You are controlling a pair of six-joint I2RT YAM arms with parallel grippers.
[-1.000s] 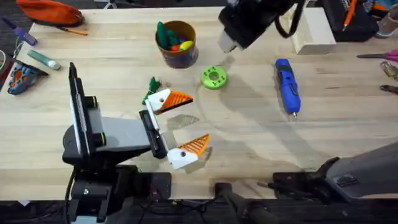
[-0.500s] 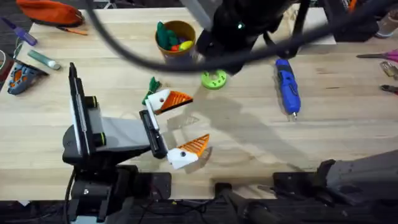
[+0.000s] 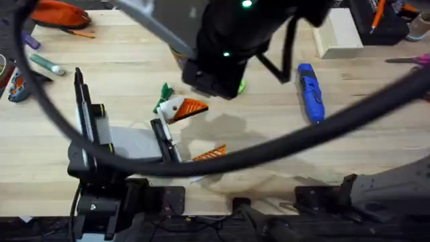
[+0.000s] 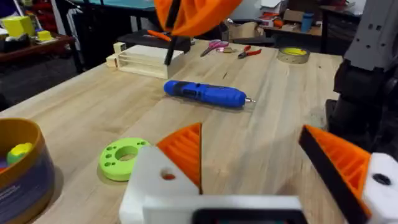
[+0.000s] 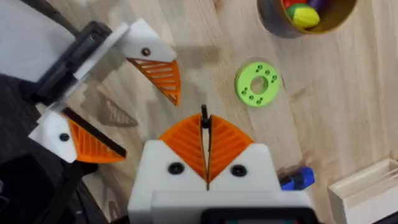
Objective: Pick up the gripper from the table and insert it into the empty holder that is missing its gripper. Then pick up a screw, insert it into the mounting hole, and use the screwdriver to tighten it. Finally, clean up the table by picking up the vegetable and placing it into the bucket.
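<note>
Overhead: right arm rises close under the camera, large and dark across the upper centre of the frame, its cable sweeping in a wide arc.

Left gripper (image 3: 191, 131) sits low, left of centre, fingers spread wide with nothing between them. Its white mounts with orange ribbed pads point toward the frame's right.

Right gripper (image 5: 205, 146): right wrist view shows the two orange pads pressed together, jaws closed, with a small black screw held between their tips. It hangs above the table beside the left gripper's fingers.

Screwdriver (image 3: 310, 93) lies flat, upper right of centre in the overhead view, well apart from both grippers.

Vegetable (image 3: 164, 93) lies just above the left gripper's upper finger.

Lime-green ring (image 5: 259, 83) lies flat, near the bucket (image 5: 309, 14) with colourful toys inside.
</note>
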